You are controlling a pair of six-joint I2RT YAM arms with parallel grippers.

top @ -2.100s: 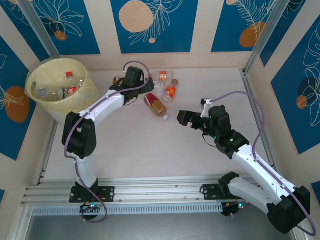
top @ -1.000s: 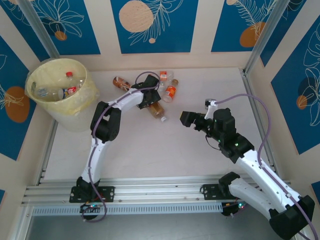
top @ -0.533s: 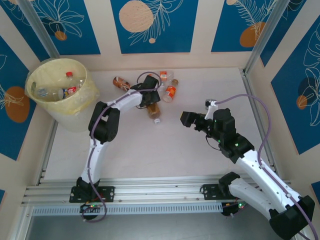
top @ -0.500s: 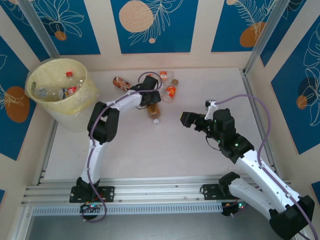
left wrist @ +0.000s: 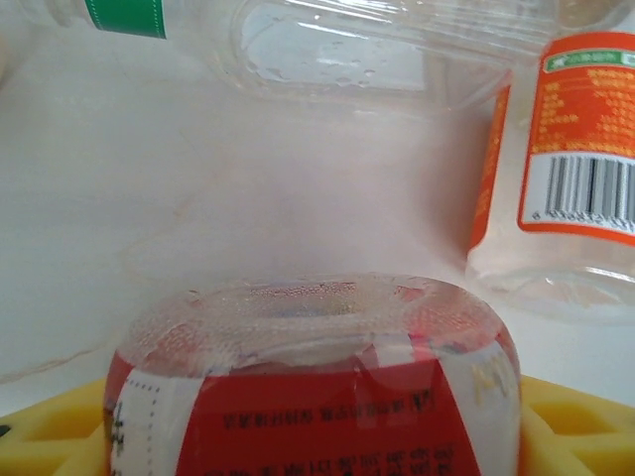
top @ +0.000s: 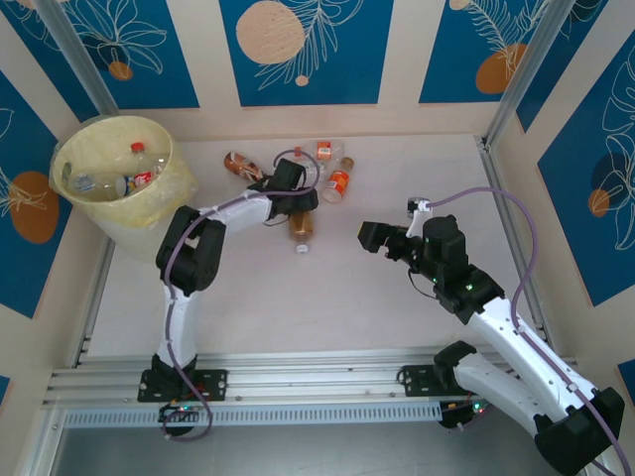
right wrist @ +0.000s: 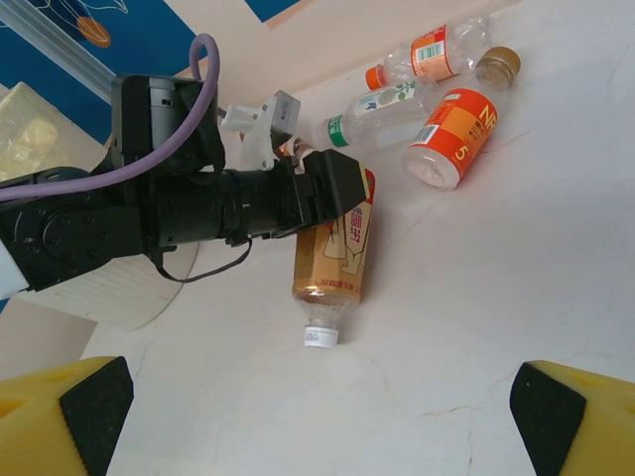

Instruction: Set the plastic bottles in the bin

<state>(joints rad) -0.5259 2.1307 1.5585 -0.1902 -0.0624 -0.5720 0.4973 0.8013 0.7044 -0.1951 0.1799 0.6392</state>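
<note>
My left gripper clamps the red-labelled bottle, its base between my yellow pads up close. From overhead it lies on the table, right of the bin. My right gripper gapes wide.

Bin: desk's far-left corner, bottles inside.
Loose bottles: far centre.
Nearest bottle: before them, in left end effector.
Right end effector: rightward, apart.
</note>
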